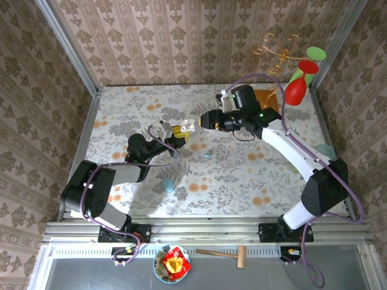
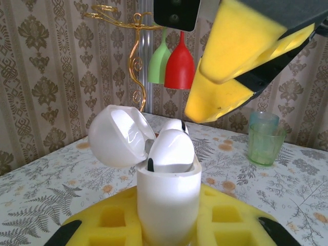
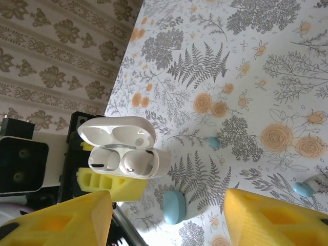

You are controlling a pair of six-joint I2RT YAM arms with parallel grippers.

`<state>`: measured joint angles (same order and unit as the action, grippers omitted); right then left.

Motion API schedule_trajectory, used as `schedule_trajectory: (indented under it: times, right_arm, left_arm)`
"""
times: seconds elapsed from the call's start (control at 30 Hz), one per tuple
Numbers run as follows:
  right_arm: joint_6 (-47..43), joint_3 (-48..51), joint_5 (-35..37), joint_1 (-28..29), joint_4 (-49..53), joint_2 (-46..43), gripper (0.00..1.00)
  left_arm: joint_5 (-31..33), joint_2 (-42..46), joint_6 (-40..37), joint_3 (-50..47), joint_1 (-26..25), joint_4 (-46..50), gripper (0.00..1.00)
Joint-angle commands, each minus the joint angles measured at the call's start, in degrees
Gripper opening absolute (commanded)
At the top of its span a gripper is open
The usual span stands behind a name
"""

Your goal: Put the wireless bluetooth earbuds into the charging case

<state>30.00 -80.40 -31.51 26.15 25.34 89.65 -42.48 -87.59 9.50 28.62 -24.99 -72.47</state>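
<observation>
Alignment matters most now. The left claw (image 2: 169, 233) pinches the white charging case (image 3: 128, 161) upright, lid swung open, over the bench (image 3: 246, 61) left of centre. The right claw (image 3: 166, 202) hangs just beside it, spread and empty. Two white earbuds (image 2: 171, 148) sit in the wells; the front one seems to stand proud, though the angle makes that uncertain. Best to hold the case steady, come straight down over that bud, and press lightly. A pale blue earbud (image 3: 213, 142) lies loose on the bench, nearer and to the right.

Brown damask-patterned walls (image 1: 181, 36) enclose a table (image 1: 242, 175) covered in floral-and-fern print.
</observation>
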Motion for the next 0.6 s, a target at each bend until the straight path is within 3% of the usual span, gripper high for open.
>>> schedule_trajectory:
  times: [0.0,0.37,0.57]
  right_arm:
    - [0.44,-0.91,-0.71,0.65,-0.98,2.02,0.60]
    - [-0.55,-2.16,-2.07,1.53,-0.68,3.23,0.60]
    - [-0.84,-3.46,0.57,1.75,-1.67,0.24,0.62]
  left_arm:
    - [-1.69,1.81,1.60,1.28,0.23,-1.80,0.00]
    - [-2.34,1.36,1.29,2.27,-0.56,-1.80,0.00]
    - [-2.41,2.47,-10.23,-0.90,-0.04,-1.67,0.00]
